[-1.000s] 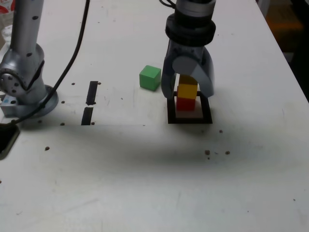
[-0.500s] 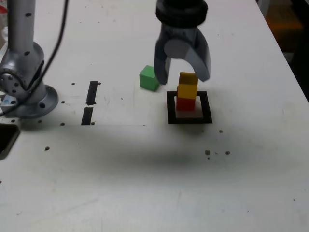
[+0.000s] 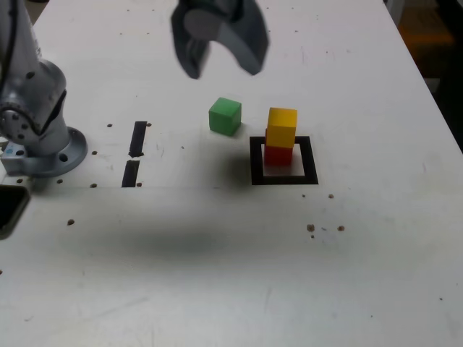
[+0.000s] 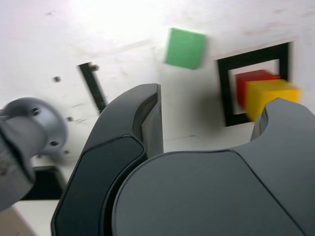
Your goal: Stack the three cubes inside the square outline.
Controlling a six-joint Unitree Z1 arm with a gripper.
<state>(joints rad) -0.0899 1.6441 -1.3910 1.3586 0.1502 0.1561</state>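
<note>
Exterior view: yellow cube point(image 3: 282, 123) tops red cube point(image 3: 278, 154).

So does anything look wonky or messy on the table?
A little. The yellow cube sits slightly off-centre on the red cube inside the square outline, not quite lined up. The green cube is outside the outline. Small dark specks dot the table.

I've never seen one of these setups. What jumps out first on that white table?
The little tower: a yellow cube sitting on a red cube inside the black square outline. Just to its left in the exterior view, a green cube sits alone on the table. Above it hangs the open grey gripper, holding nothing.
</note>
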